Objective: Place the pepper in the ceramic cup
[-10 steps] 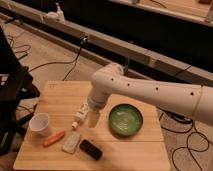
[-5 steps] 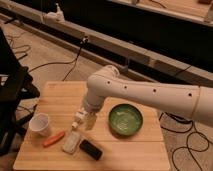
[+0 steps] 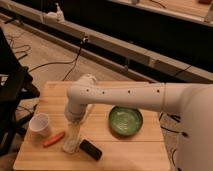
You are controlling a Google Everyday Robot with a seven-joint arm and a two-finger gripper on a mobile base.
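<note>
The gripper (image 3: 74,129) hangs at the end of the white arm (image 3: 125,95), low over the front left part of the wooden worktop (image 3: 127,152). It sits right above a pale white bottle (image 3: 71,142) and blends into it, the gripper is spread open, but whether it touches the bottle cannot be told

The pepper (image 3: 53,139) is a small, slim, orange-red thing lying flat on the worktop. It is just to the left of the bottle and just in front of the ceramic cup (image 3: 40,125), in the near left corner area. Its long axis runs on a slant: one end points toward the near left edge of the worktop, the other up and to the right, toward the foot of the bottle and the gripper. Which end is the tip is too small to make out. The gripper is close to the pepper's right end but not on it

The ceramic cup is plain white, upright, with its round rim open to the top, and it narrows toward its base. It stands apart from the pepper by a small gap

A black slab (image 3: 91,149) lies flat to the right of the bottle, near the front edge. A wide green bowl (image 3: 125,120) stands farther right, well apart from the pepper
</note>
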